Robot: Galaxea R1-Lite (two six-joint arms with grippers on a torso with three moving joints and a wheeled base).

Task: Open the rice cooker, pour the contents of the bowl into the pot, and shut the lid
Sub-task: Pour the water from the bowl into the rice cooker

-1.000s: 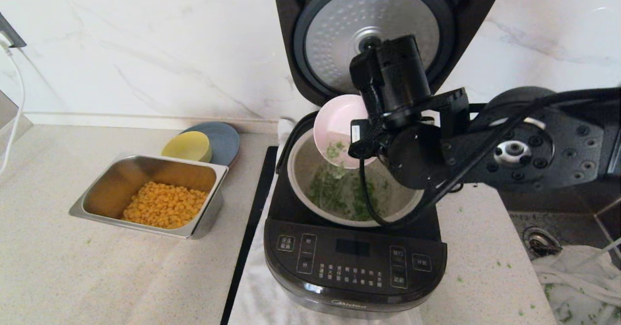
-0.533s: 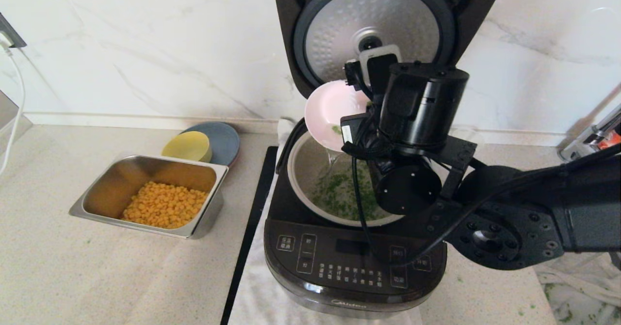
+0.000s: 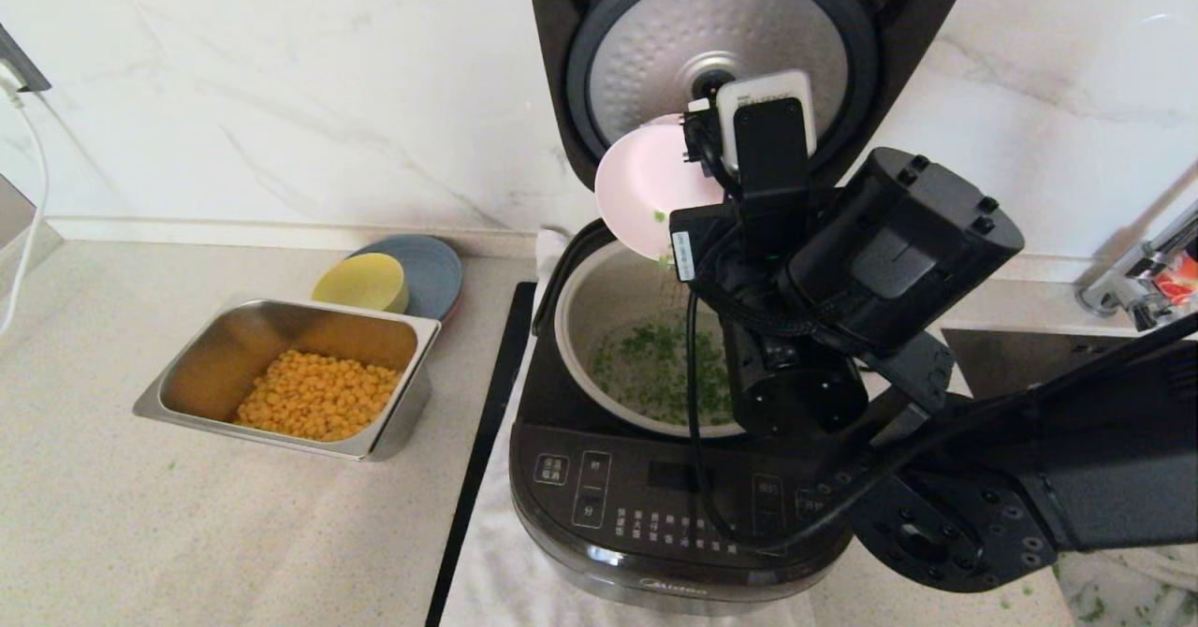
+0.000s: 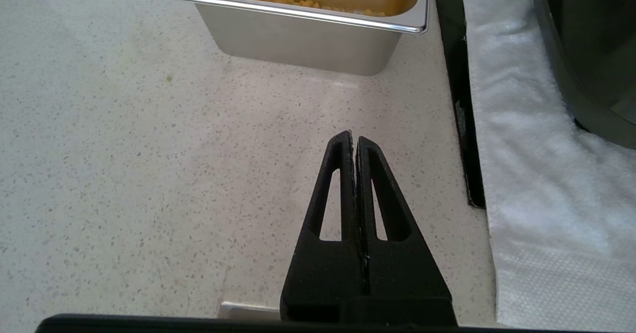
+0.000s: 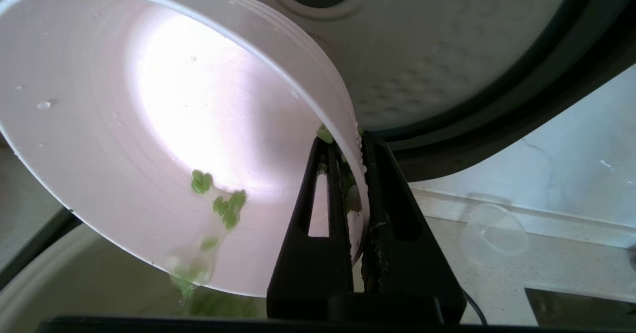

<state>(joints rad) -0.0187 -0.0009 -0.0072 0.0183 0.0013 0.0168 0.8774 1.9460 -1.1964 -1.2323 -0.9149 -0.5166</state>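
The black rice cooker (image 3: 683,515) stands open, its lid (image 3: 721,56) upright with the dimpled silver disc facing me. Chopped green herb lies in the grey pot (image 3: 599,309). Above the pot's back edge my right gripper (image 5: 348,141) is shut on the rim of the pale-pink bowl (image 3: 646,187) (image 5: 164,124), which is tipped steeply on edge. A few green bits cling to its lower inside and drip off its lip. My left gripper (image 4: 354,136) is shut and holds nothing, low over the counter left of the cooker.
A steel tray of yellow corn (image 3: 290,374) (image 4: 298,30) sits left of the cooker, with a yellow bowl (image 3: 360,283) on a grey-blue plate (image 3: 430,271) behind it. The cooker rests on a white cloth (image 4: 536,174). A sink (image 3: 1058,459) lies to the right.
My right arm has swung up and back, lifting the bowl from low over the pot to in front of the lid and tipping it steeper. More herb lies in the pot.
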